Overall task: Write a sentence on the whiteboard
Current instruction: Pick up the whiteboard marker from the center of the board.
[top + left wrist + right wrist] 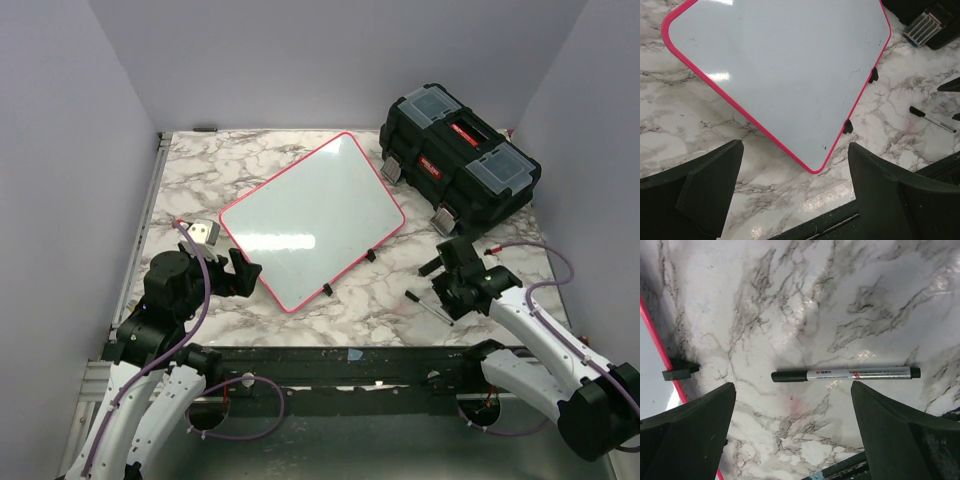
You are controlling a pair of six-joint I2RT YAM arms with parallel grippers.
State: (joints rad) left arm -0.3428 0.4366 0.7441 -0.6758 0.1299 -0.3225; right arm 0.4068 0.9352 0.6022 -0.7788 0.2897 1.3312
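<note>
our right gripper [792,405] hangs spread wide over the marker [845,373] on the bench [865,300]; our left gripper [796,150] (also released) faces the whiteboard's [780,65] near corner.

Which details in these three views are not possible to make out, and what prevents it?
Print on the marker: right wrist view, too small and blurred.
Small grey block: top view, too small to identify.
Black toolbox: left wrist view, mostly cut off by the top-right edge.
Faint specks on the whiteboard: left wrist view, too small to tell ink from dirt.
</note>
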